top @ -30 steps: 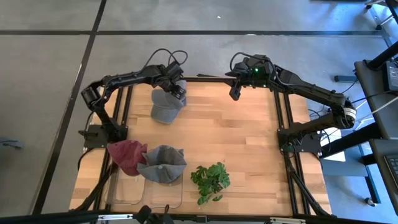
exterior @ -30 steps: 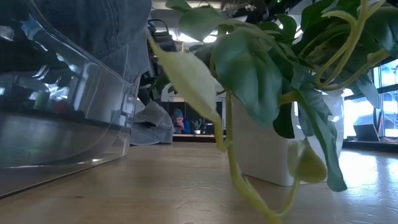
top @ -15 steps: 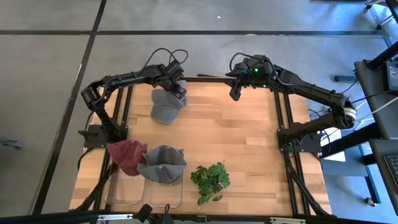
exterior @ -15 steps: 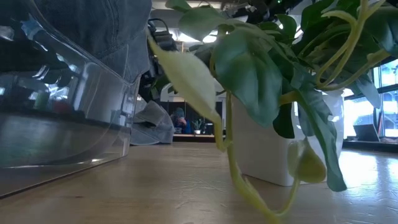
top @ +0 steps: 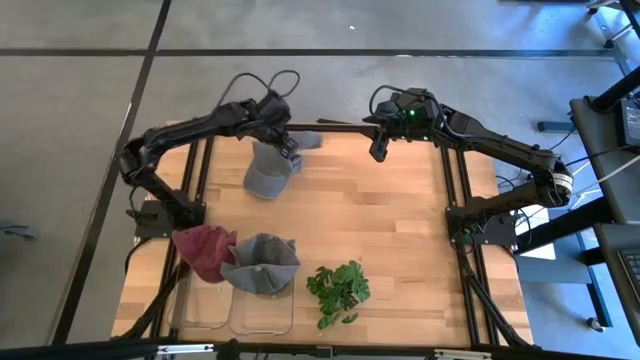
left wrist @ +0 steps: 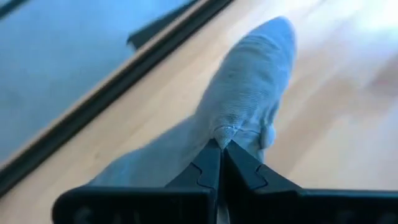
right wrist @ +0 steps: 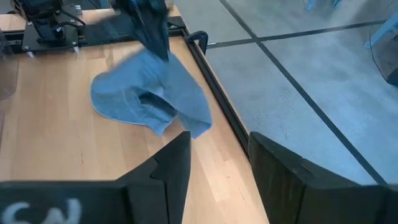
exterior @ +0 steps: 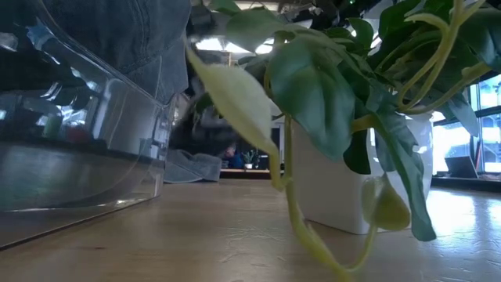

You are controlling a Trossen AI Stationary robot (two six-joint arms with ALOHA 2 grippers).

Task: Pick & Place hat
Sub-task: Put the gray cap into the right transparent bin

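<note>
A grey-blue hat [top: 267, 172] lies at the table's far left, with my left gripper [top: 285, 141] shut on its far part. One flap of the hat [top: 310, 140] sticks out toward the right beside the fingers. In the right wrist view the hat [right wrist: 146, 93] hangs from the left gripper [right wrist: 151, 28], its low part on the wood. My right gripper [top: 378, 150] hovers open at the far edge's middle, holding nothing. A red hat [top: 203, 249] and a grey hat [top: 262, 264] rest on clear bins at the near left. My left gripper pinches a raised fold of the hat's cloth [left wrist: 231, 129] between its two shut fingers [left wrist: 208, 168]. The fingers come slanting down from the far side. The hat's far part is pulled up into a ridge, while its near part [top: 262, 183] stays on the table.
A potted plant [top: 338, 290] stands near the front edge's middle and fills the low view [exterior: 337, 94]. Clear bins [top: 235, 308] sit at the near left. Bare wood [top: 390, 230] spreads across the middle and right of the table.
My left gripper has shut on the grey-blue hat and taken hold of it. It has drawn the hat's far part up and toward the far edge, so a flap now sticks out to the right. The hat's near part has stayed on the table.
</note>
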